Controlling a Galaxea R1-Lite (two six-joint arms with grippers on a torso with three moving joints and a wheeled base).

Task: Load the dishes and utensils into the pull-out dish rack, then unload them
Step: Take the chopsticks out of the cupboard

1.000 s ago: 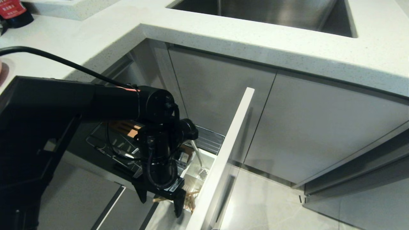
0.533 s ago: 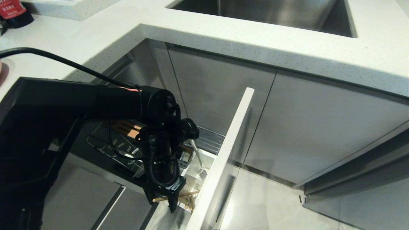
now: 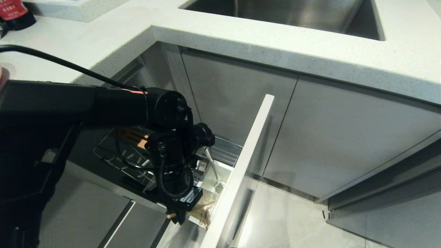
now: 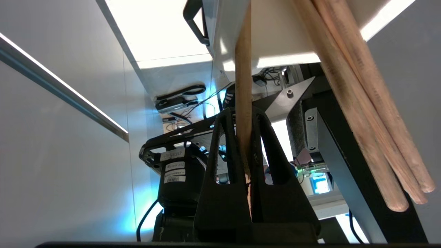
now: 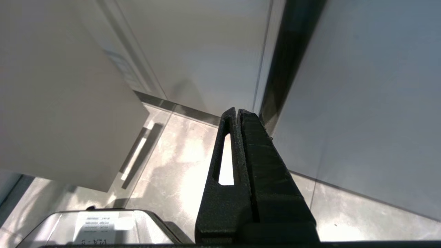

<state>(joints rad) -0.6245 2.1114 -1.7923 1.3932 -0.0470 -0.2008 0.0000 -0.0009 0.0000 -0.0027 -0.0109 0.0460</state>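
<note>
The pull-out dish rack stands drawn out under the counter, its front panel edge-on. My left gripper hangs at the near end of the white caddy, pointing down, shut on one wooden chopstick that runs up between the fingers. Its end pokes out beside the gripper. More wooden sticks lean close by in the caddy. The silver spoon stands in the caddy's far cell. My right gripper is shut and empty, low over the floor. The dishes are out of view.
The white counter and the steel sink overhang the rack. A wooden strip lies at the rack's far end. Grey cabinet doors close off the right, with tiled floor below them.
The left gripper's fingers, wide apart a second ago, have come together on the chopstick. The arm has hardly moved.
</note>
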